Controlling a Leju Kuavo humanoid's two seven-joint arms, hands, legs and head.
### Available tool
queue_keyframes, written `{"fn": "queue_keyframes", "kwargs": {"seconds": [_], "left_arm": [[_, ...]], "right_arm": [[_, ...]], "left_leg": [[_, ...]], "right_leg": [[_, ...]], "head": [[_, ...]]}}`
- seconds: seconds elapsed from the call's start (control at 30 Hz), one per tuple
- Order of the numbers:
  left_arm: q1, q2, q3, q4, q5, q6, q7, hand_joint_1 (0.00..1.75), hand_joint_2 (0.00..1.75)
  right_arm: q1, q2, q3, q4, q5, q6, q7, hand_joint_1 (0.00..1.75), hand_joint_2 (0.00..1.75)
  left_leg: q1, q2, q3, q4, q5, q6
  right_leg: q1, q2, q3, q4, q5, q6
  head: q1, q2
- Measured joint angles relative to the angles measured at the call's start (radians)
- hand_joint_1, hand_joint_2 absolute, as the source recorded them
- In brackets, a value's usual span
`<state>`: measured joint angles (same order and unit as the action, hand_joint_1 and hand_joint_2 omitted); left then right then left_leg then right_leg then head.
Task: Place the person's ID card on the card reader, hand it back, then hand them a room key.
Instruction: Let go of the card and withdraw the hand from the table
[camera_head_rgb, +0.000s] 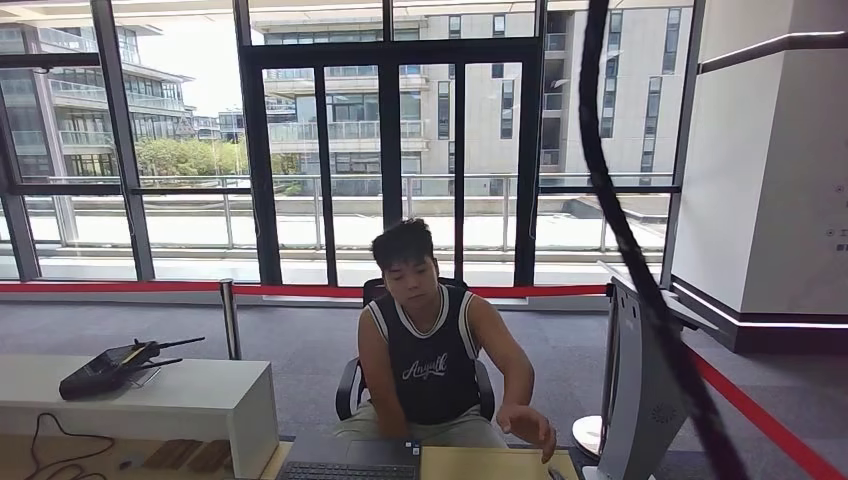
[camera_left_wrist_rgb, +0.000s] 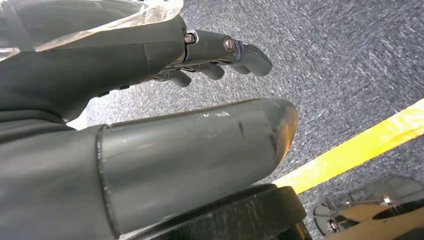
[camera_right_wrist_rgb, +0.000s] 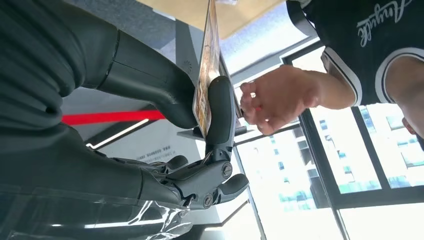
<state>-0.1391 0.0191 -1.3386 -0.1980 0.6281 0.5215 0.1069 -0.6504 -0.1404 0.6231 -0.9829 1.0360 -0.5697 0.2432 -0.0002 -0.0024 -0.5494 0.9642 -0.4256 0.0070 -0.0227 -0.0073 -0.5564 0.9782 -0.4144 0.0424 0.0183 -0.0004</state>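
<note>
Printed card (camera_right_wrist_rgb: 206, 75) sits pinched edge-on between your right hand's (camera_right_wrist_rgb: 200, 130) thumb and a finger, its long axis running toward twelve o'clock in the wrist view. The person's hand (camera_right_wrist_rgb: 277, 97) reaches in just beside it, so you are probably mid hand-over; which card this is I cannot tell. Your left hand (camera_left_wrist_rgb: 200, 90) hangs over the carpet, fingers loosely apart, holding nothing.

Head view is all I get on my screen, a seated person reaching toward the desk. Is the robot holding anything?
Observer: Yes. The right hand pinches a card between its thumb and a finger.
Operator: Is the person near that card?
Observer: The person's hand is close beside the card; I cannot tell whether it touches it.
Operator: And the other hand?
Observer: The left hand holds nothing, and its wrist camera looks at grey carpet crossed by a yellow stripe.
</note>
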Motion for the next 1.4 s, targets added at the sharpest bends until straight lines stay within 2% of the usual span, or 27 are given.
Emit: {"fn": "queue_keyframes", "kwargs": {"seconds": [0.13, 0.3, 0.7, 0.97, 1.1, 1.23, 1.4], "left_arm": [[0.000, 0.000, 0.000, 0.000, -0.005, -0.005, -0.002, 0.00, 0.00], [-0.001, 0.000, 0.000, 0.000, -0.019, -0.010, -0.007, 0.00, 0.00], [-0.020, 0.000, -0.007, 0.000, -0.067, -0.029, 0.001, 0.00, 0.00], [-0.027, 0.000, -0.020, 0.000, -0.077, -0.044, 0.007, 0.00, 0.00], [-0.029, 0.000, -0.025, 0.000, -0.076, -0.045, 0.007, 0.00, 0.00], [-0.030, 0.000, -0.025, 0.000, -0.068, -0.043, 0.007, 0.00, 0.00], [-0.029, 0.001, -0.026, 0.000, -0.064, -0.039, 0.006, 0.00, 0.00]], "right_arm": [[-0.029, -0.012, -0.008, -0.049, 0.017, 0.065, 0.003, 1.75, 1.75], [-0.095, -0.012, -0.008, -0.035, 0.019, 0.112, -0.025, 1.75, 1.75], [-0.318, 0.033, 0.003, 0.211, -0.082, 0.136, -0.073, 1.75, 1.75], [-0.385, 0.050, 0.008, 0.353, -0.079, 0.147, -0.061, 1.75, 1.75], [-0.393, 0.058, 0.011, 0.400, -0.080, 0.147, -0.055, 0.03, 1.75], [-0.395, 0.064, 0.012, 0.432, -0.078, 0.141, -0.051, 0.00, 0.00], [-0.400, 0.072, 0.018, 0.460, -0.047, 0.115, -0.045, 0.00, 0.00]], "left_leg": [[0.000, 0.000, 0.000, 0.000, 0.000, 0.000], [0.000, 0.000, 0.000, 0.000, 0.000, 0.000], [0.000, 0.000, -0.001, 0.000, 0.000, 0.000], [0.000, 0.000, -0.001, 0.000, 0.000, 0.000], [0.000, 0.000, -0.001, 0.000, 0.000, 0.000], [0.000, 0.000, -0.001, 0.000, 0.000, 0.000], [0.000, 0.000, -0.001, 0.000, 0.000, 0.000]], "right_leg": [[0.000, 0.000, 0.000, 0.000, 0.000, 0.000], [0.000, 0.000, 0.000, 0.000, 0.000, 0.000], [0.000, 0.000, 0.000, 0.000, 0.000, 0.000], [0.000, 0.000, 0.000, 0.000, 0.000, 0.000], [0.000, 0.000, 0.000, 0.000, 0.000, 0.000], [0.000, 0.000, 0.000, 0.000, 0.000, 0.000], [0.000, 0.000, 0.000, 0.000, 0.000, 0.000]], "head": [[0.000, 0.000], [0.000, 0.000], [0.000, 0.000], [0.000, 0.000], [0.000, 0.000], [0.000, 0.000], [0.000, 0.000]]}}
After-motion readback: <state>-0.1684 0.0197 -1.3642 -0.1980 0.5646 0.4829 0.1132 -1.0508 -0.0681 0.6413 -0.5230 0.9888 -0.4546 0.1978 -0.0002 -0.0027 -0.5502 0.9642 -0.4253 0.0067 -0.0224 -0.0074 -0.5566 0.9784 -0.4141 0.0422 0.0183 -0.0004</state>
